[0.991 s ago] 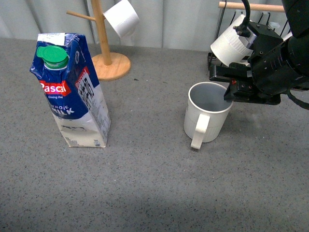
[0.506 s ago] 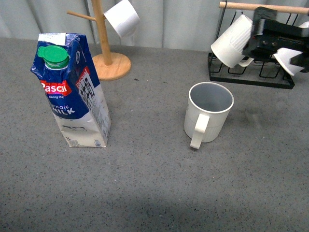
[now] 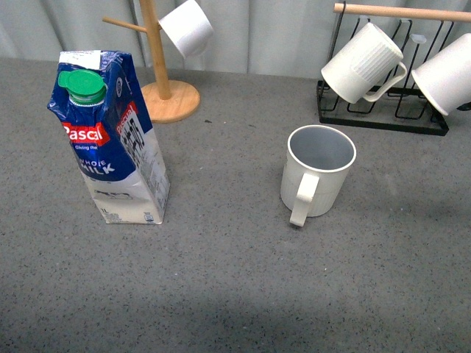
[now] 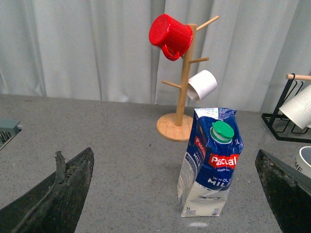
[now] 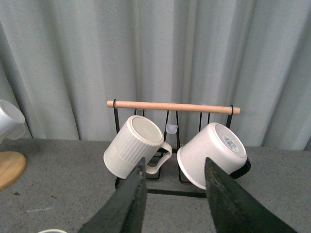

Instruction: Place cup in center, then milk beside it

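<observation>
Front view showed the cup [image 3: 318, 176] standing upright near the middle of the desk [image 3: 221, 287], a little toward the right edge, with its mouth up and its handle turned to the near edge. The milk [image 3: 110, 140] stood upright well apart from it, toward the left edge, with its green cap on. At the far edge a wooden mug tree [image 3: 171, 101] carried a small white cup [image 3: 185, 27]. In the far right corner a black wire rack [image 3: 383, 123] held a whiter ribbed mug [image 3: 362, 62] and a smooth white cup [image 3: 445, 79], both tilted. In the left wrist view the left hand [image 4: 173, 154] was released, its fingers spread wide, with the milk on the desk beyond them, untouched. A red mug [image 4: 169, 35] hung atop the tree. In the right wrist view the right hand [image 5: 173, 165] was likewise released, fingers apart and grasping nothing, facing the rack.
</observation>
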Available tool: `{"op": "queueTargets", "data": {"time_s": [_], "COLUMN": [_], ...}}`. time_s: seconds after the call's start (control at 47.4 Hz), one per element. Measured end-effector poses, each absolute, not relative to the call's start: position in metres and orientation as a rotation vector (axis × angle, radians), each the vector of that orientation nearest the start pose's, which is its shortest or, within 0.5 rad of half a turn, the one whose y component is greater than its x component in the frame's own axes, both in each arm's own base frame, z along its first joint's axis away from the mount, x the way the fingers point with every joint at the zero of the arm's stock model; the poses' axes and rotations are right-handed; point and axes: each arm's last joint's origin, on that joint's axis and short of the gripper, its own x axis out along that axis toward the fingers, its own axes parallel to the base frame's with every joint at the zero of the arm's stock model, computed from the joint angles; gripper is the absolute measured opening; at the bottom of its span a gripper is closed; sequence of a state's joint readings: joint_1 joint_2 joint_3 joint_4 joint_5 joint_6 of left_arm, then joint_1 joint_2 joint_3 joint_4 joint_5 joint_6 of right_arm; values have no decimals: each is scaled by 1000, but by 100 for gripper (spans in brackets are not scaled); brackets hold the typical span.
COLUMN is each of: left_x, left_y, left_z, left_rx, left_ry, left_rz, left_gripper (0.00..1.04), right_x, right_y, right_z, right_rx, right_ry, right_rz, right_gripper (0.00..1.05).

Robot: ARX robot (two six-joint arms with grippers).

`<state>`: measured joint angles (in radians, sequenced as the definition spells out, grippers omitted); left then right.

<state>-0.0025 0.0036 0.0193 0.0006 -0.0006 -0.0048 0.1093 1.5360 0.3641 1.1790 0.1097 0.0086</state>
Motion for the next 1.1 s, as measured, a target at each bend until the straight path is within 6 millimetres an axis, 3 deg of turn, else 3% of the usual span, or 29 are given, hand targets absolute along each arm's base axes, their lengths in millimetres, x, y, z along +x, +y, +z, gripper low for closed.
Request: {"op": "queueTargets", "data": {"time_s": [0.169,0.443,1.097], "left_x": [97,97,97], "left_y": [0,0,0], "left_z": [170,170,170], "left_rx": [-5,-5,-5], "left_ry": [-16,-16,-16], "left_rz": [-2,-2,-2], "left_gripper": [98,98,98], "right_x": [223,181,136], "right_y": [16,0,0], "right_z": [160,161,164], "right_rx": [-2,-1,0], "right_ry": [21,19,8], "right_rz": [1,-3,0], "right_gripper": [1,1,1]}}
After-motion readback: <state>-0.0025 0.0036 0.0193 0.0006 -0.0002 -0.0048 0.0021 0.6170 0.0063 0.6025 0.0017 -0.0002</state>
